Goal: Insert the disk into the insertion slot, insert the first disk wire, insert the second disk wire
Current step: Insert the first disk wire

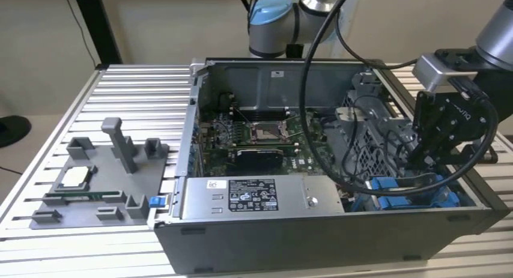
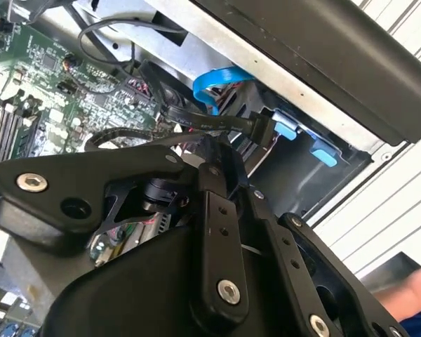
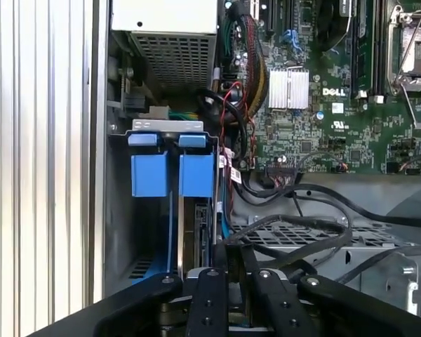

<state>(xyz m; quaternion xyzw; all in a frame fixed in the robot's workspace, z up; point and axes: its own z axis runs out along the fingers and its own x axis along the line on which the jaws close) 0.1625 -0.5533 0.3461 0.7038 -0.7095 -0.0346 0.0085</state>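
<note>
In the open PC case, on the exterior view's right, your gripper hangs over the insertion slot. Inside that bay the disk sits in its blue carrier, w/ a second blue carrier just beside it. Jaws are narrow, prob. pinched on a black cable. Its connector is near the blue tabs. A blue SATA cable loops close by. The PSU box fills the case's near edge, next to the bay.
</note>
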